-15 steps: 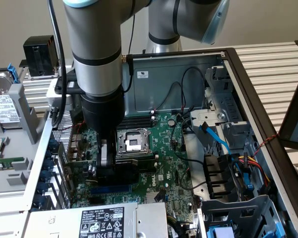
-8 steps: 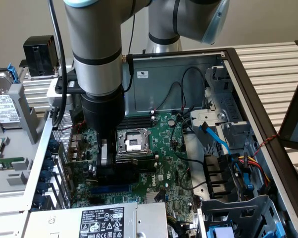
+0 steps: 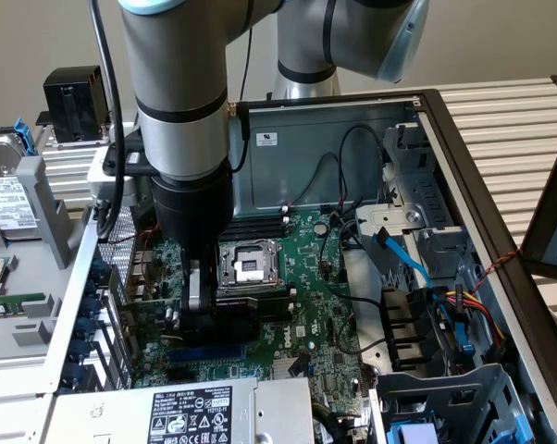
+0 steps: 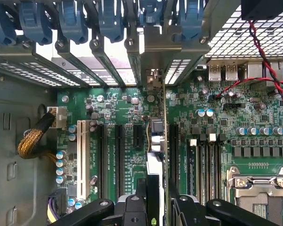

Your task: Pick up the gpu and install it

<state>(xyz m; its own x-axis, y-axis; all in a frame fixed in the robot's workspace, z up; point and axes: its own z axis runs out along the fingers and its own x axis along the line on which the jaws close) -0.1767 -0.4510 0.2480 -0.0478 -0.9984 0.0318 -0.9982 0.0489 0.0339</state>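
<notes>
Gripping from both sides, the black two-finger pincer (image 4: 155, 207) is clamped on the small green-board gpu (image 4: 155, 141) with black shroud and silver end bracket, lower left of centre in the exterior view. The card stands upright over the long black expansion slots (image 4: 120, 155) of the large green motherboard (image 4: 202, 108), its bracket end toward the perforated silver slot covers (image 4: 85, 63). Whether it is seated, can't tell. My read on doing it well: line the board edge along one slot, push straight and evenly, no tilt.

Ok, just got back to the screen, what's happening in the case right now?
The arm is down inside the open computer case. Its gripper is closed on the gpu, holding it on edge over the motherboard among the expansion slots. Whether it is seated in a slot can't be told.
</notes>
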